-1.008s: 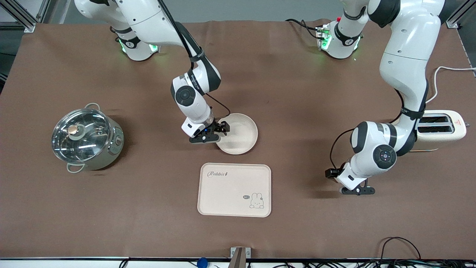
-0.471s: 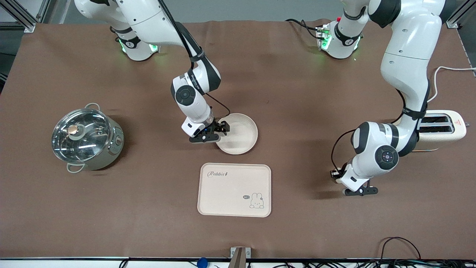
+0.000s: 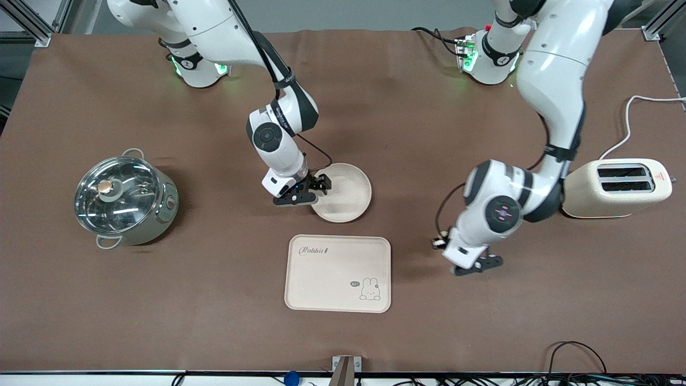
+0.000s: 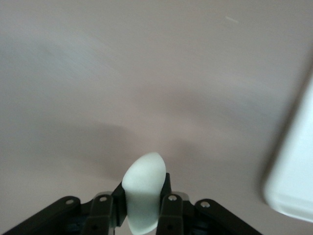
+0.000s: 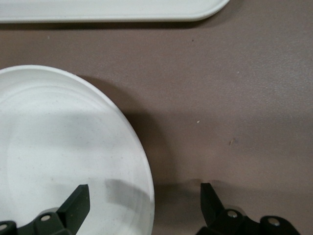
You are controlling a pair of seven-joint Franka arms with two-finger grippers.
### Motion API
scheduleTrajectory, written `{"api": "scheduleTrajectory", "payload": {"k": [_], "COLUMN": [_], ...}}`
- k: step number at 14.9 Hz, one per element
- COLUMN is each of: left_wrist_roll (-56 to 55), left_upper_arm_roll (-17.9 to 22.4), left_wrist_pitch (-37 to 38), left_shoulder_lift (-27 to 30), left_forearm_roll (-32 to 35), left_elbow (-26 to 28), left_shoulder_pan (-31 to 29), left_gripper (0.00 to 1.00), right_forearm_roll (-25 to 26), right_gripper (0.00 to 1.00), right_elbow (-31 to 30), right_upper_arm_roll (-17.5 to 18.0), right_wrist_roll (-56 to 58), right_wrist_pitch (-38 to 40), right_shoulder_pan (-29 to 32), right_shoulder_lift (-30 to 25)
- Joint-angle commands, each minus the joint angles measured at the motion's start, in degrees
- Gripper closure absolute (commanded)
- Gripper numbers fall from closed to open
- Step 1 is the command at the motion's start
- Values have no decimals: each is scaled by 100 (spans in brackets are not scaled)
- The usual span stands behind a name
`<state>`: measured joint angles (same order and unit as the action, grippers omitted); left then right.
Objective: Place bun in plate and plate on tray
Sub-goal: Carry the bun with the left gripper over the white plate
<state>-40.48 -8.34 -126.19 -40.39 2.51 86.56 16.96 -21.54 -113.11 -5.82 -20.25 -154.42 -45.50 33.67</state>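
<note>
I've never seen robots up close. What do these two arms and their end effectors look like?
Both arms are glossy white rounded shells with black joints and round dark caps. Thin black cables loop beside the wrists. The bases glow green. The left end effector and right end effector are black, with two fingers.

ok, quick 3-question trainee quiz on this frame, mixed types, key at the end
1. True or false: the bun already lies in the plate.
2. What is the left gripper shut on?
A) the tray
B) the bun
C) the toaster
3. Fill in: the right gripper is open, straddling the plate's ____.

Key:
1. false
2. B
3. rim
</note>
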Motion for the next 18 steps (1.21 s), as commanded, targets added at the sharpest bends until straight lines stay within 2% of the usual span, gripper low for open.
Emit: {"api": "scheduleTrajectory", "payload": {"k": [1,5,7,11,14,15,16,17,18], "left_wrist_roll": [-889,-1910,-2253,-2876,-2984,-2984,-3062,-3219,-3299], "left_upper_arm_roll": [-359,-783,-784,-775,-775,-775,-775,-775,-775], "left_wrist_pitch": [94,15,-20,-730,-811,-811,-811,-811,-811], "left_shoulder_lift": [-56,-223,-328,-583,-689,-689,-689,-680,-654], "left_forearm_roll": [-84,-207,-409,-770,-761,-779,-779,-770,-700], "left_elbow": [-43,-209,-333,-325,-316,-307,-307,-307,-316], "left_shoulder_pan": [141,491,755,1151,1231,1257,1257,1257,1249], "left_gripper": [72,72,72,67,58,51,39,13,0], "right_forearm_roll": [-158,-158,-158,-166,-175,-175,-167,-193,-201], "right_gripper": [0,0,0,0,0,0,61,100,100], "right_elbow": [-88,-88,-88,-88,-88,-88,-88,-97,-97], "right_upper_arm_roll": [-60,-60,-60,-60,-60,-60,-60,-51,-51], "right_wrist_roll": [4,-5,4,-5,-14,-14,38,-48,-171], "right_wrist_pitch": [-88,-97,-97,-141,-141,-149,-184,-289,-325], "right_shoulder_pan": [-117,-134,-152,-161,-160,-161,-152,-274,-379], "right_shoulder_lift": [-45,-45,-45,-19,8,8,8,17,34]}}
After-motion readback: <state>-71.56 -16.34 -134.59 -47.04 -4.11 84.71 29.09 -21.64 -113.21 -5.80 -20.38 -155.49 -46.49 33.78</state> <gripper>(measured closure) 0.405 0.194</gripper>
